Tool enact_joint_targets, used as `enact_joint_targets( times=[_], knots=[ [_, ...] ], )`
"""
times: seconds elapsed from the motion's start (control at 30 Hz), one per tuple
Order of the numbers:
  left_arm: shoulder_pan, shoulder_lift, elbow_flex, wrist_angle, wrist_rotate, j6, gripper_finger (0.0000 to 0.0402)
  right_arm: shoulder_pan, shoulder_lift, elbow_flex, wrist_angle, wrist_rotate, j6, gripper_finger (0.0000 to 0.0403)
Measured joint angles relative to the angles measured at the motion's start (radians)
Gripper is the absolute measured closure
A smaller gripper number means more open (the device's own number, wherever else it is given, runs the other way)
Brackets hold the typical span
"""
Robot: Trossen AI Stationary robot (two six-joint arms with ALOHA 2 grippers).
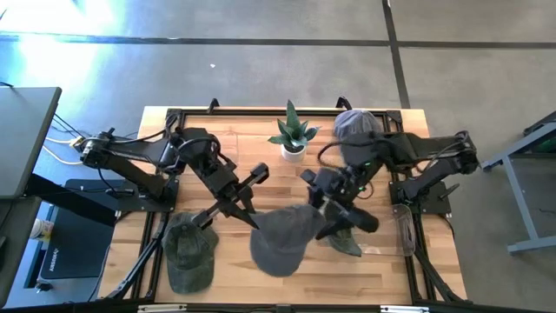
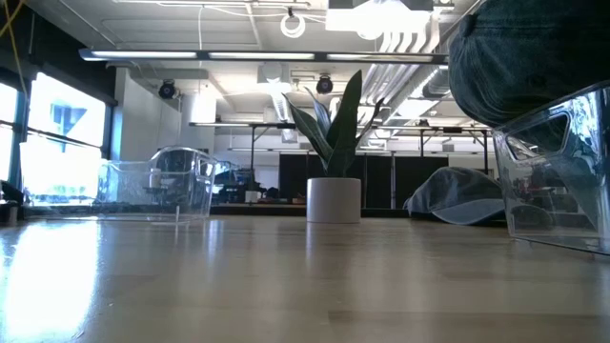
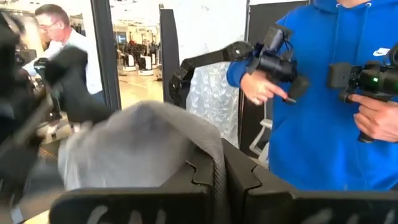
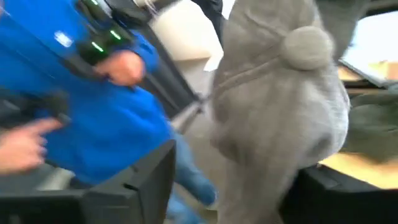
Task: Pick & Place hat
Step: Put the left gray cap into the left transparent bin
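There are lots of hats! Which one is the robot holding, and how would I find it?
Find the little potted plant at the back middle of the wooden table. Come toward the front edge: between the two arms hangs a grey cap. The left gripper is shut on it. Unlike the green cap lying flat at the front left, this one is lifted up.

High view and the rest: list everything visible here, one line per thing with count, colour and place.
grey hat: 1, grey, front middle, held by the left gripper.
green hat: 1, dark green, front left of table.
hat on table: 1, dark grey, back right.
green fabric: 1, dark green, under the right gripper.
potted plant: 1, green in white pot, back centre.
table: 1, light wood.
people: 2, one in a blue top, beyond the table, holding controllers; one in a white shirt, in the background.
left gripper: shut on grey hat.
right gripper: at the hat's other edge.
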Motion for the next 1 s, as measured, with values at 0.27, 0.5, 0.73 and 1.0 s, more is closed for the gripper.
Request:
enact_joint_targets(
  times=[0.27,0.5,0.73,1.0],
  knots=[
    [0.0,-0.008,0.0,-0.083,-0.036,-0.002,0.0399,0.027,0.033,-0.001,-0.034,-0.133,-0.147,0.0152],
    [0.0,-0.015,-0.001,-0.133,-0.07,-0.007,0.0399,0.018,0.018,-0.001,-0.028,-0.391,0.047,0.0158],
    [0.0,-0.018,-0.001,-0.104,-0.066,-0.061,0.0399,-0.047,0.01,-0.001,-0.054,-0.337,-0.038,0.0159],
    [0.0,-0.017,-0.001,-0.065,-0.042,-0.106,0.0399,-0.132,-0.024,-0.001,-0.154,-0.116,-0.371,0.0156]
  ],
)
